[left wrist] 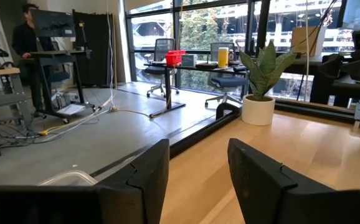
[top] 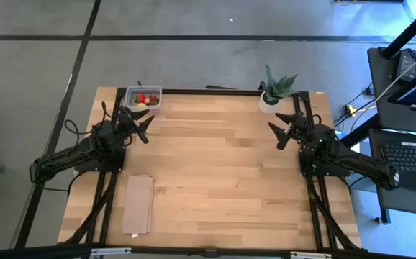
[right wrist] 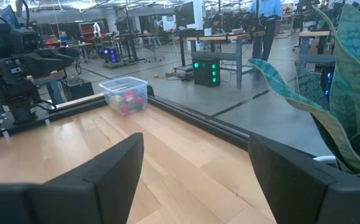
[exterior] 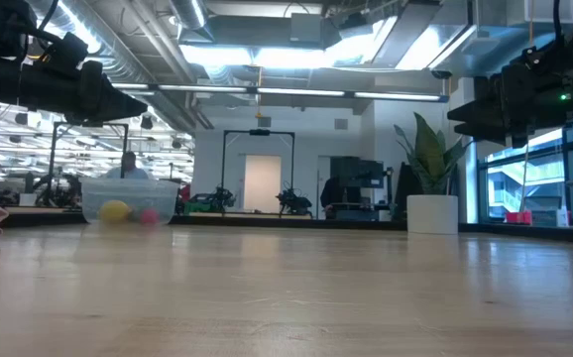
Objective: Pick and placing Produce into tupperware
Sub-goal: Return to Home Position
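Note:
The clear tupperware (top: pixel 143 97) stands at the table's far left edge. The produce (top: pixel 147 98) lies inside it: small red pieces and a yellow one, also seen in the right wrist view (right wrist: pixel 127 102) and the low view (exterior: pixel 118 210). My left gripper (top: pixel 141 125) hovers level just on the near side of the tupperware, open, with nothing between its fingers (left wrist: pixel 198 149). My right gripper (top: pixel 278 132) hovers level at the table's right side, near the potted plant, open and empty (right wrist: pixel 195 143).
A spiky green plant in a white pot (top: pixel 275 91) stands at the far right edge, close to my right gripper. A flat tan cloth (top: pixel 138 203) lies near the front left. Bare wooden tabletop (top: pixel 215 165) stretches between the arms. A person (left wrist: pixel 27 37) stands in the room beyond.

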